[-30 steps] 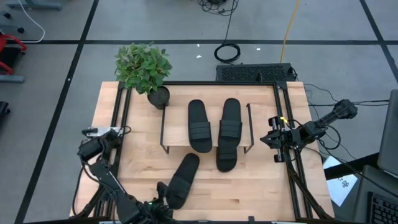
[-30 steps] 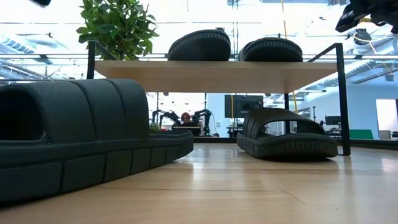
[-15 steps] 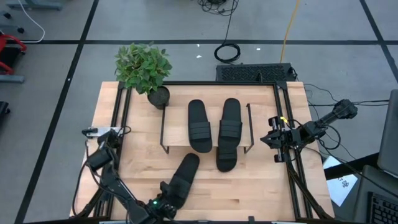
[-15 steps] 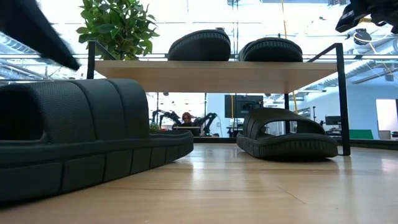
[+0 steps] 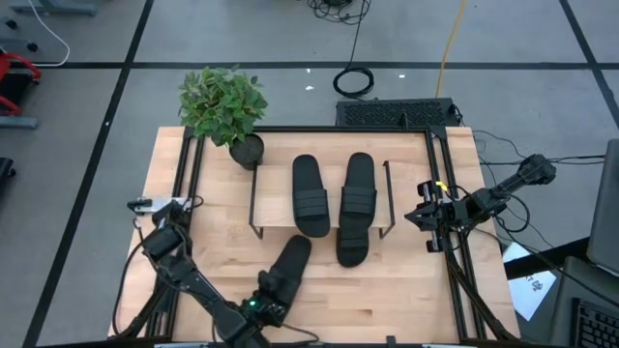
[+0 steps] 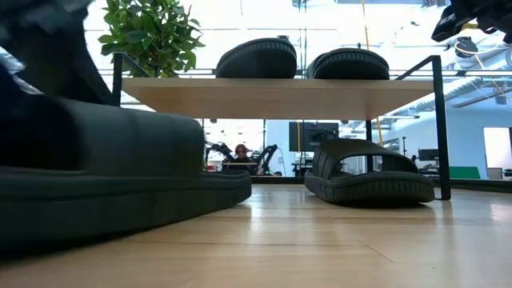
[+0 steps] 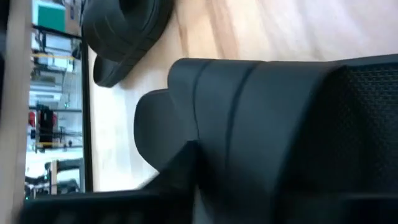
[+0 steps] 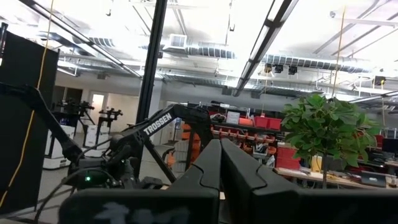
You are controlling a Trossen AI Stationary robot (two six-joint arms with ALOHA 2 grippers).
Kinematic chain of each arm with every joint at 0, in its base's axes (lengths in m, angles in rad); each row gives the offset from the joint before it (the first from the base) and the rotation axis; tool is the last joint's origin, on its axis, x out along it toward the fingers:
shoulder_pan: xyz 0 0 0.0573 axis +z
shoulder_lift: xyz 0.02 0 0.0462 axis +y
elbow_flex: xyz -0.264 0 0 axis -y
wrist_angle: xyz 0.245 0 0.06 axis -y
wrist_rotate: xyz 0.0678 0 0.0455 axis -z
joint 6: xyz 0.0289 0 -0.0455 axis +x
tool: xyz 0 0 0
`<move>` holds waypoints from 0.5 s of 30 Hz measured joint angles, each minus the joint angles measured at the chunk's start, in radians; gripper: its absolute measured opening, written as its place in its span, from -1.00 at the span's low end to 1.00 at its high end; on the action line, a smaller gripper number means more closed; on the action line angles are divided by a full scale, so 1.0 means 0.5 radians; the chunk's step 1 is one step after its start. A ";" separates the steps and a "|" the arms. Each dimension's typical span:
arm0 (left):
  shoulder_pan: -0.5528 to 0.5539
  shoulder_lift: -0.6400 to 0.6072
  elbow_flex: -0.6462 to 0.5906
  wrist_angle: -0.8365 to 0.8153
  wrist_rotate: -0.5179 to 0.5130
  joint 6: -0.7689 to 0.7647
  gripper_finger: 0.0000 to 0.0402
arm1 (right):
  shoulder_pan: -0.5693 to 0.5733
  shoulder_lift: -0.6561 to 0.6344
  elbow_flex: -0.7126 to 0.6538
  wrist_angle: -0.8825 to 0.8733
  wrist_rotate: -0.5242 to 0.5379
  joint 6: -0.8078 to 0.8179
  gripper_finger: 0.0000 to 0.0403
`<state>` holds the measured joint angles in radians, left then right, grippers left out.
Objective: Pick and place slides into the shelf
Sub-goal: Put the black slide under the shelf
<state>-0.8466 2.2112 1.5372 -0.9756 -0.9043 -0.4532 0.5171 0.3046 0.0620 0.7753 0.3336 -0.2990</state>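
Two black slides lie soles down on the shelf. A third slide rests on the table, half under the shelf's near edge. The fourth slide lies slantwise on the table near the front edge, and my left gripper is down on its near end. In the low view that slide fills the left, with the dark arm above it. My right gripper waits shut at the table's right edge, holding nothing. My left gripper is on the wide strap at the fourth slide's near end, coming from above. The gripper's own body hides where the fingers meet the strap. The strap's top still stands arched. The sole lies on the table.
A potted plant stands at the table's far left corner beside the shelf. Black frame rails run along both sides of the table. Bare wood lies to the near right.
My left gripper has come from the near left edge toward the fourth slide and gone down onto its near end. In the low view the strap's arch, tall and open before, still stands under the arm. The slide's far end has stayed in place.
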 joint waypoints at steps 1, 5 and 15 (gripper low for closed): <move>0.017 0.000 0.000 -0.003 0.013 0.011 -0.65 | 0.000 0.000 0.000 0.000 0.000 0.000 -1.00; 0.051 0.000 0.000 -0.001 -0.022 0.043 -0.93 | 0.000 -0.001 0.000 0.000 0.000 -0.001 -1.00; 0.268 0.003 0.010 0.011 -0.153 -0.156 -0.98 | 0.000 0.000 -0.001 0.000 0.000 -0.001 -1.00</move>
<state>-0.7127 2.2127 1.5421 -0.9699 -0.9810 -0.5312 0.5171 0.3046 0.0617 0.7753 0.3336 -0.2996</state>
